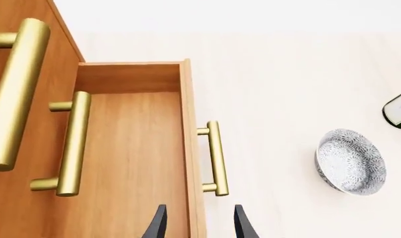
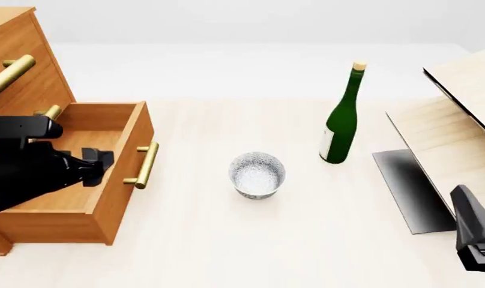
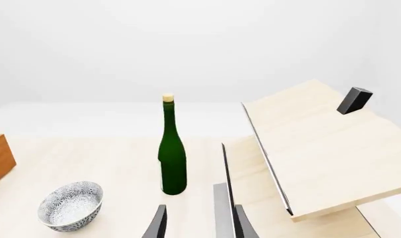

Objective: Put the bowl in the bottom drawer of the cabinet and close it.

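Note:
The bowl (image 2: 257, 174), small, white and grey-speckled, stands upright on the table's middle, to the right of the cabinet (image 2: 30, 78). The bottom drawer (image 2: 86, 135) is pulled out and holds nothing, its brass handle (image 2: 144, 165) facing the bowl. My left arm (image 2: 34, 174) hovers over the drawer. In the left wrist view my left gripper (image 1: 199, 225) is open, its fingers straddling the drawer's front wall (image 1: 189, 148) from above, with the bowl (image 1: 351, 161) off to one side. My right gripper (image 3: 199, 225) is open and holds nothing, well short of the bowl (image 3: 71, 206).
A tall green bottle (image 2: 340, 120) stands behind and right of the bowl. A pale wooden board structure (image 2: 458, 114) with a dark base plate (image 2: 410, 192) fills the right side. The two upper drawers are shut, their handles (image 1: 71, 144) overhanging the open drawer.

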Controlling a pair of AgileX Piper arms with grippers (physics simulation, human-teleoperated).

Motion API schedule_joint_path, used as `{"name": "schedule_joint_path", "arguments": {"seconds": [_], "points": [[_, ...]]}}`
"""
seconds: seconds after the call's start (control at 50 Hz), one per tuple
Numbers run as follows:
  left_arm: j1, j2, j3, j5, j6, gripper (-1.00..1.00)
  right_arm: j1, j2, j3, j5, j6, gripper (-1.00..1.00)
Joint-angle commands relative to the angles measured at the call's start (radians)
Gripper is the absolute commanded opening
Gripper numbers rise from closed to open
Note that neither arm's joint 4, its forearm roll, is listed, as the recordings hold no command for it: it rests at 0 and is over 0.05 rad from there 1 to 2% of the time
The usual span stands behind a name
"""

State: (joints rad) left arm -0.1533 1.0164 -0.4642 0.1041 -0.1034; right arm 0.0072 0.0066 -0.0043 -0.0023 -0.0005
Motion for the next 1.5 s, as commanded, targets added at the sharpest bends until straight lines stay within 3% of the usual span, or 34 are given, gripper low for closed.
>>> {"name": "schedule_joint_path", "arguments": {"seconds": [0.02,1.5], "points": [[-0.007,0.041,0.013,-0.024,-0.004,1.00,0.000,0.000,0.000,0.000,0.000,1.00],[-0.068,0.257,0.057,-0.160,-0.056,1.00,0.000,0.000,0.000,0.000,0.000,1.00]]}}
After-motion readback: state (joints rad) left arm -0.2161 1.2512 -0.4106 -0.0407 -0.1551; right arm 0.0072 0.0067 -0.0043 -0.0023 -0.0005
